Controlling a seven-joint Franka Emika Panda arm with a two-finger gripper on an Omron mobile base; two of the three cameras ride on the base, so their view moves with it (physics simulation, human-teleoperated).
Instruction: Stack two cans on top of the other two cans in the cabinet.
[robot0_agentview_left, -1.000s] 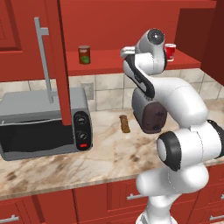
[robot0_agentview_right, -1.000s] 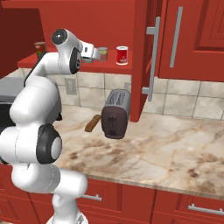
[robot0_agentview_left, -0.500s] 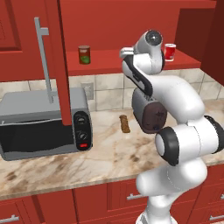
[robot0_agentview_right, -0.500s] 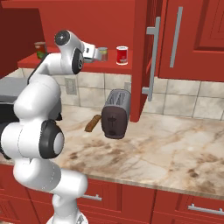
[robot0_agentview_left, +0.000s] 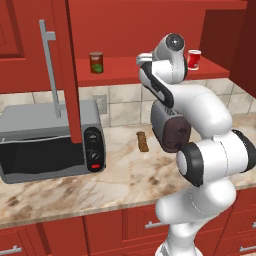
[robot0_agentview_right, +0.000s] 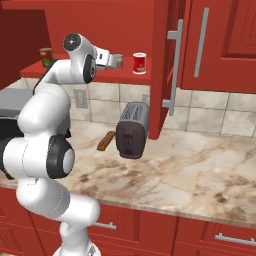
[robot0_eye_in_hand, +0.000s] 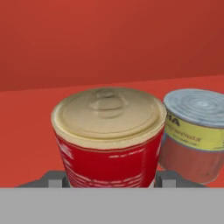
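In the hand view a red can with a beige lid stands on the red shelf of the cabinet. My gripper is shut on it, one dark finger against each side. A grey-lidded can with a yellow label stands just to its right and slightly behind, close to it. In the right base view that grey can sits beside my hand, a red can with a pale band further right, and the green-labelled can at the far left. The left base view shows the green-labelled can and the red can with a pale band.
The cabinet door with its long grey handle hangs open over the counter. Below the shelf stand a toaster and a grey toaster oven. A small brown item lies on the marble counter.
The arm has shifted only slightly at the shelf. The cans on the shelf stand where they were.
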